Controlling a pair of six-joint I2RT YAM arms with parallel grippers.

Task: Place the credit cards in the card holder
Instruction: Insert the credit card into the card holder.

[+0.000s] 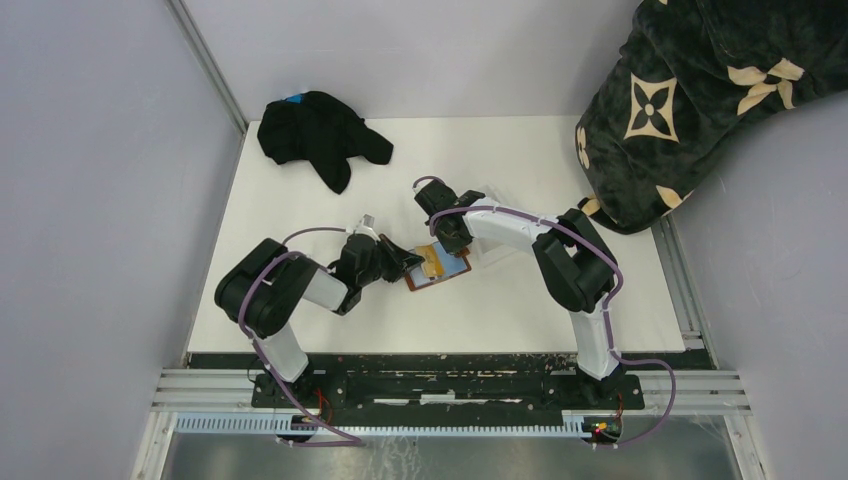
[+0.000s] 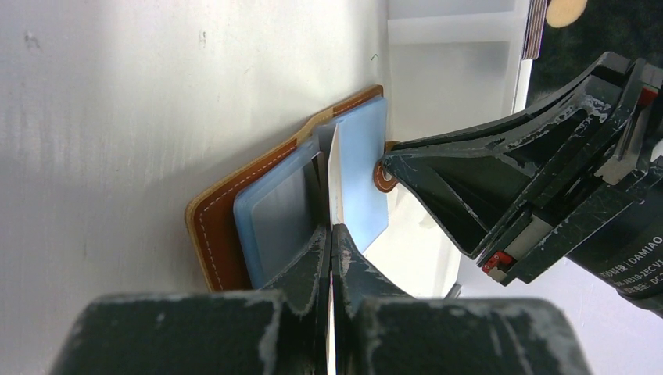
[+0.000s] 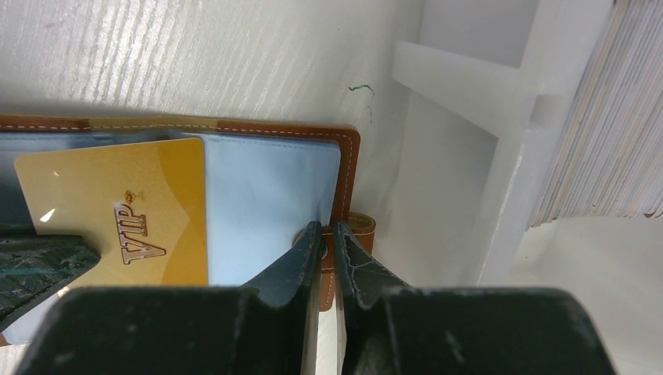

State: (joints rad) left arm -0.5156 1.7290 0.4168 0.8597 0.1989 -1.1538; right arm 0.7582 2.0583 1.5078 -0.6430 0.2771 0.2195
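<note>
**Gold card at the mouth of the sleeve**

The left claw (image 2: 330,234) is clamped tight on the near end of a thin gold-yellow plastic credit card (image 3: 117,199) lettered VIP. In the top view it meets the open brown leather bifold card holder (image 3: 349,156) from 9 o'clock. The holder lies flat on the white surface (image 1: 300,200), between the two arms. The right claw (image 3: 328,234) reaches in from 1 o'clock. Its jaws are almost together on the holder's small round snap tab (image 2: 383,178), seemingly pinning the holder open.

The card lies over the light blue clear plastic sleeves (image 3: 266,203). Whether its leading edge is already inside a slot cannot be told.

The step in hand looks like seating the card:
- Hold the card low and square to the sleeve mouth.
- Push in one straight line toward 3 o'clock.
- Brace the tab so the holder cannot slide.
- Let go only once the card is well in.

A clear plastic rectangular tray (image 3: 500,156) with a stack of further cards (image 3: 602,133) stands just beside the holder, at 2 o'clock.
</note>
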